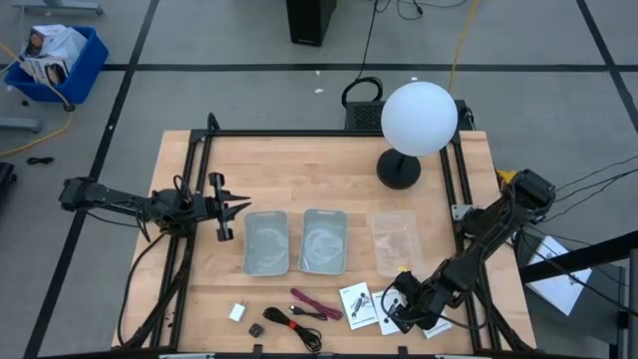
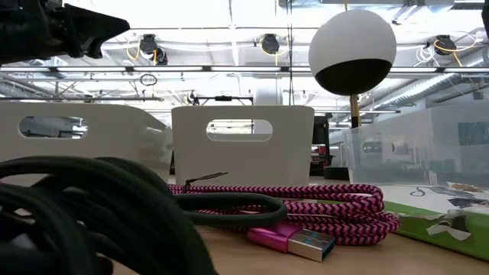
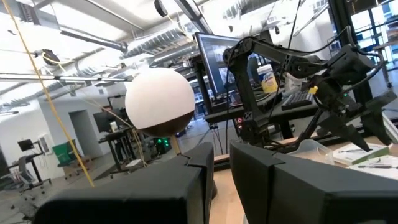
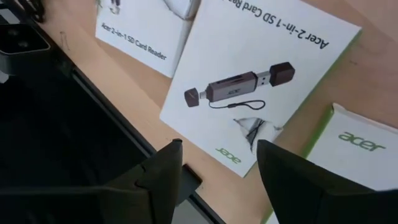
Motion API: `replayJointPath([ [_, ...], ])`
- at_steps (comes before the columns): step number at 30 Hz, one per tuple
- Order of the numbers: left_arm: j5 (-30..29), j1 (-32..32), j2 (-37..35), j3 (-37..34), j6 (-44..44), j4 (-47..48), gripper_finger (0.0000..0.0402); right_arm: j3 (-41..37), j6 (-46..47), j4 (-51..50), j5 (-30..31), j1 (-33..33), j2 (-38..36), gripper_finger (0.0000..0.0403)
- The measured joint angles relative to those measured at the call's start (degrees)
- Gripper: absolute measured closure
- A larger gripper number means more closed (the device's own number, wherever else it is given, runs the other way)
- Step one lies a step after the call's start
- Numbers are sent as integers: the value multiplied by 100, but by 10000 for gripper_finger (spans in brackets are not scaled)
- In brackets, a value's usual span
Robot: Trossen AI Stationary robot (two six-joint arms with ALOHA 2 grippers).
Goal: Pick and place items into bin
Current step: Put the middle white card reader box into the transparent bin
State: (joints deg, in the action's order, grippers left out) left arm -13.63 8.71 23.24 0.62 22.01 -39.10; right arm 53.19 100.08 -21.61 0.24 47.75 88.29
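Observation:
Three white cards with black print lie flat near the table's front right; in the right wrist view one card lies right under my right gripper, which hovers open above its corner. In the high view my right gripper partly hides the cards. Left of them on the wood lie a dark-red USB cable, a black cable, a tiny black piece and a white block. My left gripper waits slightly open, raised at the table's left.
Two pale bins stand side by side mid-table, with a clear plastic bin to their right. The white globe lamp stands at the far right. A black frame rail runs along the table edge beside the cards.

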Motion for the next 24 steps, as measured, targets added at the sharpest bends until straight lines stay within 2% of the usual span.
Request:
replayJointPath([
  [7,-1,0,-1,0,-158,45,339,0,140,-43,-68,-43,122,204],
  [15,-2,0,-1,0,-163,56,339,0,308,-148,-604,-42,334,204],
  [24,-1,0,0,0,-163,58,339,0,421,-357,-635,-116,511,204],
])
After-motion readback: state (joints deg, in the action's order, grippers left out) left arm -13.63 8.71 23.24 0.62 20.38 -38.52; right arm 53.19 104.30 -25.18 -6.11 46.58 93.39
